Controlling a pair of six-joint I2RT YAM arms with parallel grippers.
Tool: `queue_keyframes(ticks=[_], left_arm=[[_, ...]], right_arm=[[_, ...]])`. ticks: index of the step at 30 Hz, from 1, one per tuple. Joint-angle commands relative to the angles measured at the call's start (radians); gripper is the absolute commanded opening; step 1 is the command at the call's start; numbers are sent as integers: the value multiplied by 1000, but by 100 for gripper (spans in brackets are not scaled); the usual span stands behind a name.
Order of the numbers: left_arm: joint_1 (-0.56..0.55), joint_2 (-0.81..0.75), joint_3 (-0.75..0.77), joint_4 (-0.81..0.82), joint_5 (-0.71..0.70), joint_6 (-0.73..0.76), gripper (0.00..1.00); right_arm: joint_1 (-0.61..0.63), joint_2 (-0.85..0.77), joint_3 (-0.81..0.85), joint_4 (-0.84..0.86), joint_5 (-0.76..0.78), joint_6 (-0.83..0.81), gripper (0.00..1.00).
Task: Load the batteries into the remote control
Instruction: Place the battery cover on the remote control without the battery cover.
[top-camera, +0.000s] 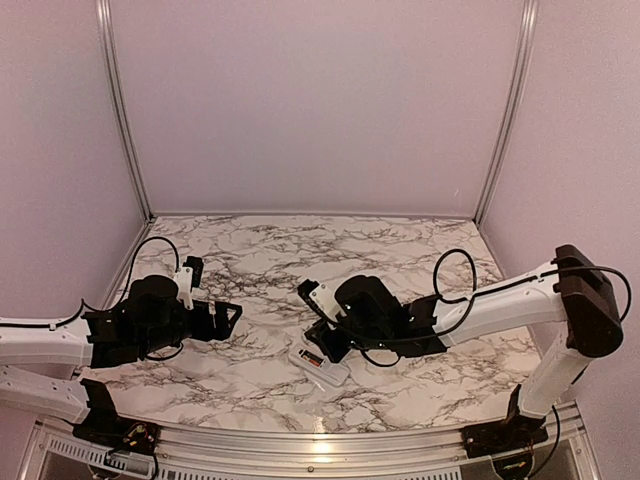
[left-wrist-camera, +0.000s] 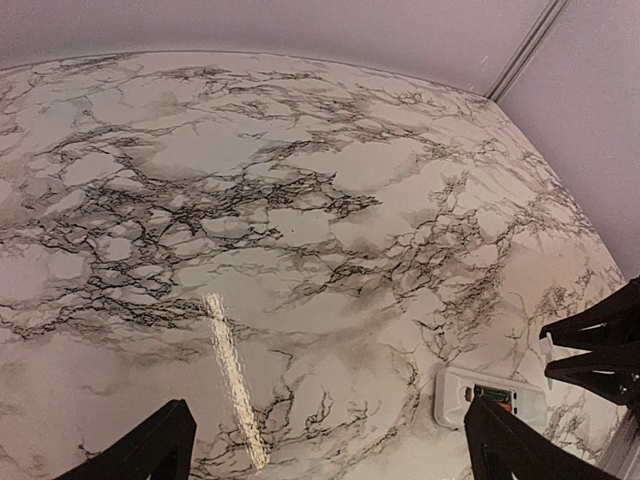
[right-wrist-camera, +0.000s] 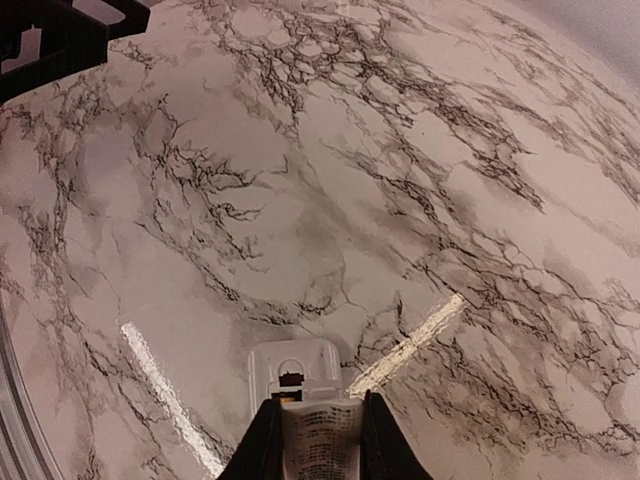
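Note:
The remote control (top-camera: 322, 368) lies back-up on the marble table near the front centre. It also shows in the left wrist view (left-wrist-camera: 462, 392) and the right wrist view (right-wrist-camera: 292, 362). A bit of red battery (top-camera: 313, 357) shows in its open recess, partly hidden by my right gripper. My right gripper (top-camera: 326, 347) hovers right over the remote's recess end, shut on a small flat white piece with printed text (right-wrist-camera: 320, 440), held between its fingers (right-wrist-camera: 262, 445). My left gripper (top-camera: 228, 318) is open and empty, well above the table to the left of the remote, apart from it.
The marble table (top-camera: 300, 260) is boxed in by pale walls at the back and both sides. A metal rail (top-camera: 320, 440) runs along the front edge. The right gripper's dark fingers show at the right edge of the left wrist view (left-wrist-camera: 600, 345).

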Motion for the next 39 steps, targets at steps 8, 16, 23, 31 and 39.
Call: queue_keyframes(ticks=[8, 16, 23, 31, 39], left_arm=[[8, -3, -11, 11, -12, 7, 99], [8, -7, -11, 6, -13, 9, 99], [8, -6, -11, 4, -12, 10, 99], [8, -2, -9, 1, -10, 7, 99], [9, -5, -5, -4, -10, 12, 99]], right_arm=[[16, 13, -51, 169, 26, 55, 7], [28, 44, -66, 185, 25, 48, 6], [31, 65, -91, 219, 9, 44, 6], [36, 93, -90, 235, 1, 46, 6], [39, 105, -100, 243, 0, 53, 6]])
